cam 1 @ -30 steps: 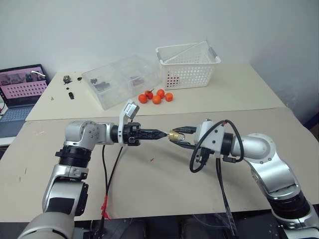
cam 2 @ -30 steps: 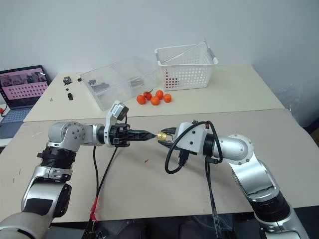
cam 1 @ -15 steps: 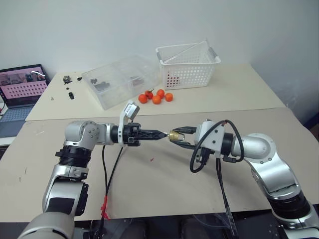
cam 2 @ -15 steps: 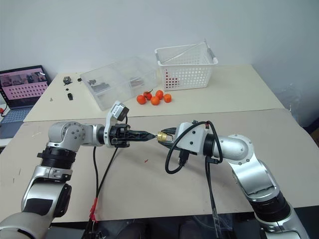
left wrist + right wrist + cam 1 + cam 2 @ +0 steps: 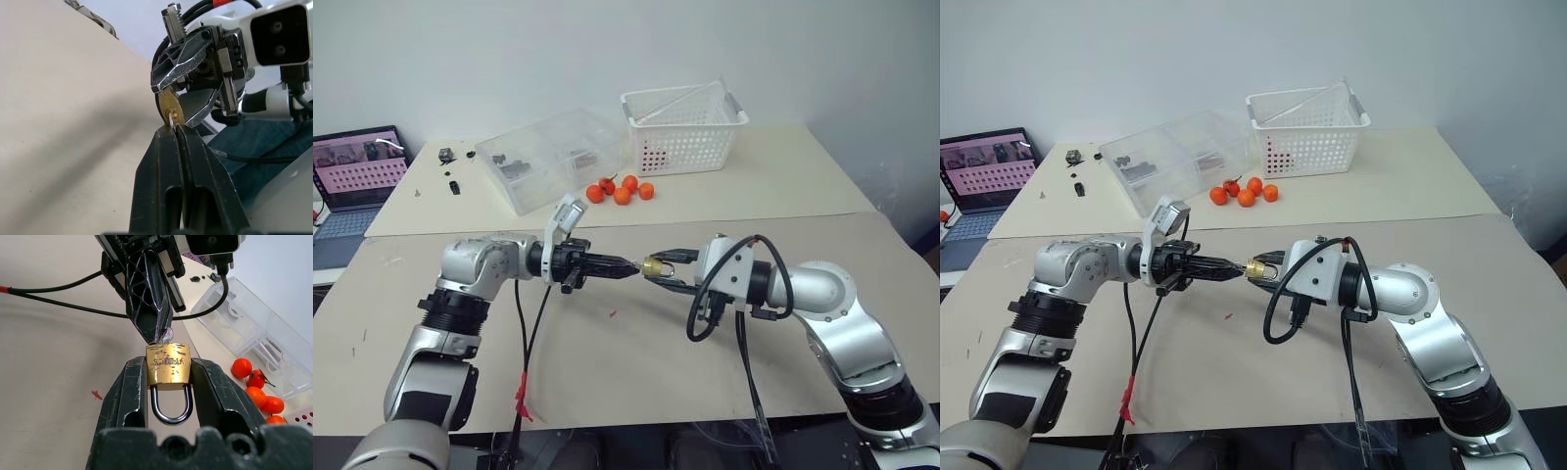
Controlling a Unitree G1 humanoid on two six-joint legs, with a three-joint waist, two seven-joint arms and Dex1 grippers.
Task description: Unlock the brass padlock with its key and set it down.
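The brass padlock (image 5: 167, 364) hangs above the tan table (image 5: 636, 372), and my right gripper (image 5: 167, 374) is shut on its gold body, one finger on each side. Its silver shackle (image 5: 171, 406) points back toward the right wrist and is closed. My left gripper (image 5: 174, 128) is level, pointing at the lock's bottom face, and shut on the key (image 5: 171, 117). The key is a small silver sliver with its tip at the keyhole. In the head views the padlock (image 5: 654, 265) sits between my left gripper (image 5: 628, 265) and my right gripper (image 5: 666, 270), mid-table.
At the back stand a white basket (image 5: 683, 129) and a clear plastic box (image 5: 548, 157), with several tomatoes (image 5: 622, 189) in front of them. A laptop (image 5: 354, 166) is at the far left. A small red speck (image 5: 612, 314) lies on the table below the grippers. Black cables (image 5: 533, 333) hang from both wrists.
My left wrist has rolled about its own axis, turning the camera housing, while its tips stayed at the padlock. The right arm and the padlock have not moved.
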